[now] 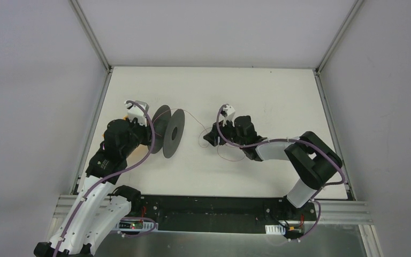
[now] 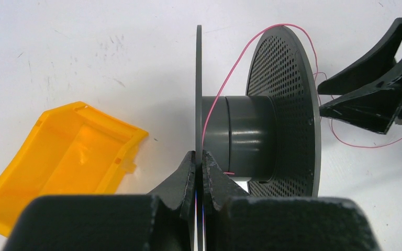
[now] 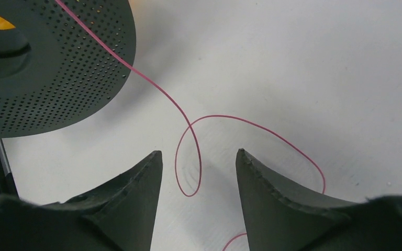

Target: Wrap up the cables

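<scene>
A dark grey two-flanged spool [image 1: 170,131] is held tilted in the air over the white table, left of centre. My left gripper [image 2: 199,155] is shut on the thin near flange [image 2: 199,78] of the spool [image 2: 251,137]. A thin reddish wire [image 2: 241,57] runs from the spool's core over the perforated flange [image 2: 288,104]. The wire [image 1: 192,120] trails right to my right gripper [image 1: 210,137]. In the right wrist view my right gripper [image 3: 199,155] is open, low over the table. A loop of the wire [image 3: 188,157] lies between its fingers, untouched. The spool's perforated flange [image 3: 57,73] is at the upper left.
An orange plastic bin [image 2: 57,157] lies tilted on the table left of the spool. More slack wire [image 1: 227,156] curls on the table under the right arm. The table's walls stand at the left, right and back.
</scene>
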`<move>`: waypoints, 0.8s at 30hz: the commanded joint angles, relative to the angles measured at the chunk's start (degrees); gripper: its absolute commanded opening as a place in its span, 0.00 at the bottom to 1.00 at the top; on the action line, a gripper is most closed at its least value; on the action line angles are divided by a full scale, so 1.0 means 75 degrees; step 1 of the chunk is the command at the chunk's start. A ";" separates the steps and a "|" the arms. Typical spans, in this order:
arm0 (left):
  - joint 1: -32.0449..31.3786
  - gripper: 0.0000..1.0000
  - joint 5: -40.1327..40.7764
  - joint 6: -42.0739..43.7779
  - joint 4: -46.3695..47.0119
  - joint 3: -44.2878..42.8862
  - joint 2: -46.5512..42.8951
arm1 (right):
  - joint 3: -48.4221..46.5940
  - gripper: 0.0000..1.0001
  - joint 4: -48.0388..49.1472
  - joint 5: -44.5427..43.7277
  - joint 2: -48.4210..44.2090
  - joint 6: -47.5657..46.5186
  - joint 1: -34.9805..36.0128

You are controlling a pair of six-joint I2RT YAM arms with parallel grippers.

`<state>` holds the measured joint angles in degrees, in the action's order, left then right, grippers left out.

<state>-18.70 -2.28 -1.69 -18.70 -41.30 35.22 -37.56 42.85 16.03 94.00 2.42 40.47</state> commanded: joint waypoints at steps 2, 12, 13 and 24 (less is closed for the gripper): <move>-0.0003 0.00 0.0104 -0.0352 0.0782 -0.0130 -0.0070 | -0.0081 0.56 0.1446 0.0329 0.0563 0.0886 -0.0005; -0.0010 0.00 0.0728 -0.1726 0.0534 -0.0602 0.0492 | 0.0391 0.09 0.2557 0.0523 0.0685 0.1697 0.0141; -0.0004 0.00 0.0831 -0.2063 0.0304 -0.0803 0.0634 | 0.0505 0.06 0.2299 0.0395 0.0344 0.1712 0.0219; 0.0034 0.00 -0.1254 -0.3434 -0.0463 -0.2310 0.1276 | 0.0973 0.00 -0.0141 -0.1934 -0.1646 0.0581 0.1025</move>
<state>-18.68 -4.08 -21.10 -23.55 -53.25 44.51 -31.94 46.19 10.17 84.33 9.98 48.49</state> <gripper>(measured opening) 0.009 0.009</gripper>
